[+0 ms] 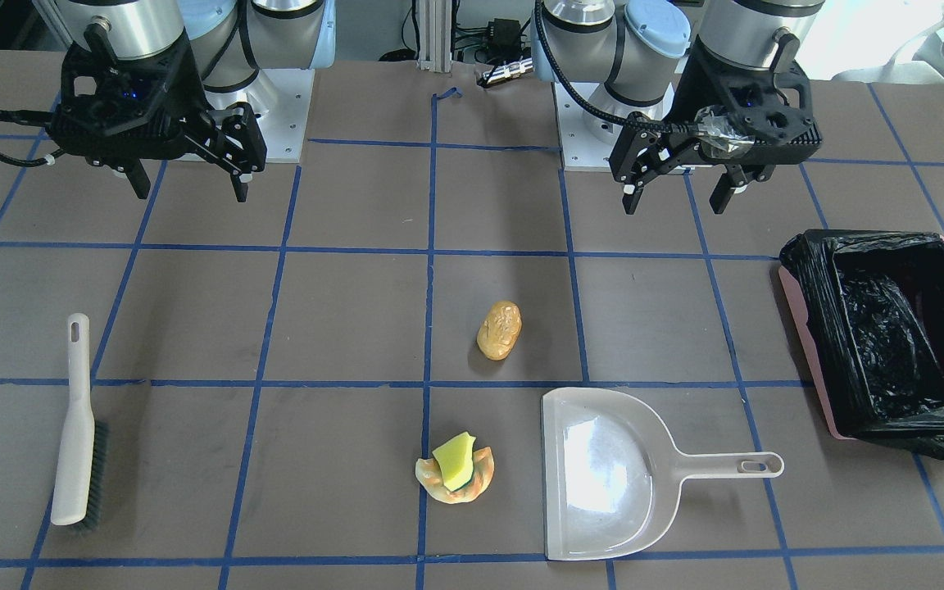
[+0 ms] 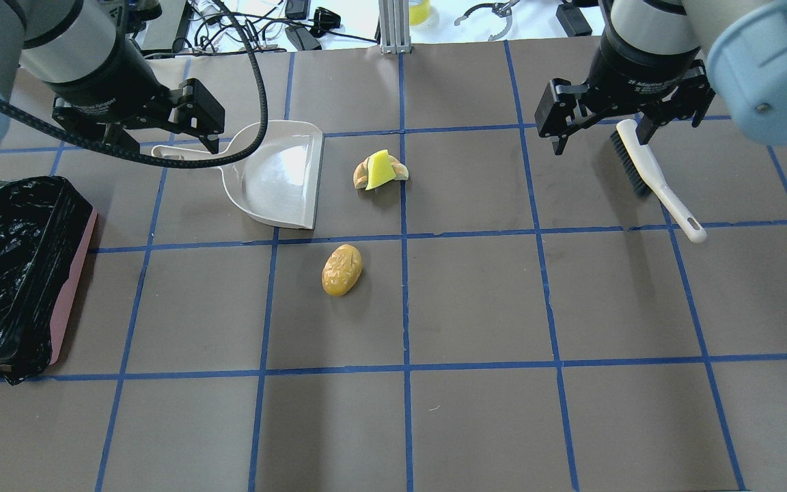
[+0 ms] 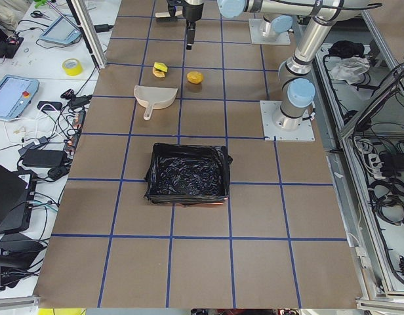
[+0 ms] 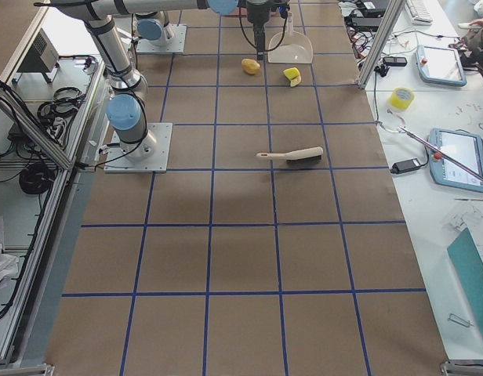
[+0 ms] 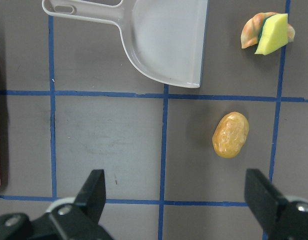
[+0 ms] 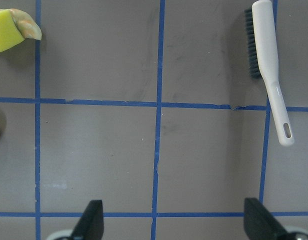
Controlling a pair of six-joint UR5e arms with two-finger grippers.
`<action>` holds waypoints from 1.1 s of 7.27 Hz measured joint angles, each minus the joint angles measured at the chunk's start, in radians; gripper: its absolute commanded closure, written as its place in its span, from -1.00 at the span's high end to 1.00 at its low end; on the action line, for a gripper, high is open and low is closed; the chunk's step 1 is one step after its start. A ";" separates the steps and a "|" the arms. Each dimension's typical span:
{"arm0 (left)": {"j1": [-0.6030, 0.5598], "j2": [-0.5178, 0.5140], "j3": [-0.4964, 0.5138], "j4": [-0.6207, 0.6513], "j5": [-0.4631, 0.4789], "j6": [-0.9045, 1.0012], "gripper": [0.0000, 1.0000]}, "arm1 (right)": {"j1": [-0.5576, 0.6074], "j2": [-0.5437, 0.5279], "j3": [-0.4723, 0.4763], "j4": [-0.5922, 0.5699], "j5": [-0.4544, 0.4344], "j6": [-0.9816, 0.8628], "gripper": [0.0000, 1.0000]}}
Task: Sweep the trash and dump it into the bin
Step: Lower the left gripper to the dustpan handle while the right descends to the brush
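Observation:
The trash lies mid-table. A golden-brown potato-like lump (image 1: 499,330) (image 2: 342,270) (image 5: 230,135) lies alone. A yellow sponge wedge (image 1: 456,460) (image 2: 380,169) rests on a twisted orange-tan pastry ring (image 1: 476,485) (image 5: 250,36). The bin (image 1: 806,303) (image 2: 74,273), pink-sided with a black bag, stands at the table's left end. My left gripper (image 1: 675,201) (image 2: 161,137) (image 5: 179,200) is open and empty, up above bare table near the potato-like lump. My right gripper (image 1: 191,190) (image 2: 602,137) (image 6: 176,222) is open and empty, above the table near the brush.
A pale dustpan (image 1: 603,475) (image 2: 277,174) lies between the pastry and the bin, mouth towards the pastry. A cream hand brush (image 1: 79,426) (image 2: 653,174) (image 6: 269,65) lies on the right side. Blue tape lines grid the brown table.

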 measured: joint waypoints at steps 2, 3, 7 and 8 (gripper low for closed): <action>0.000 0.000 -0.002 0.000 0.002 0.000 1.00 | -0.007 0.010 -0.006 -0.015 -0.006 -0.005 1.00; 0.001 -0.003 -0.004 0.001 0.003 0.008 1.00 | -0.036 0.033 -0.006 -0.033 -0.006 -0.039 1.00; 0.020 -0.083 -0.067 0.111 0.008 0.253 1.00 | -0.317 0.167 0.045 -0.150 0.009 -0.299 0.99; 0.022 -0.127 -0.099 0.169 0.010 0.361 1.00 | -0.372 0.204 0.092 -0.258 0.019 -0.398 0.99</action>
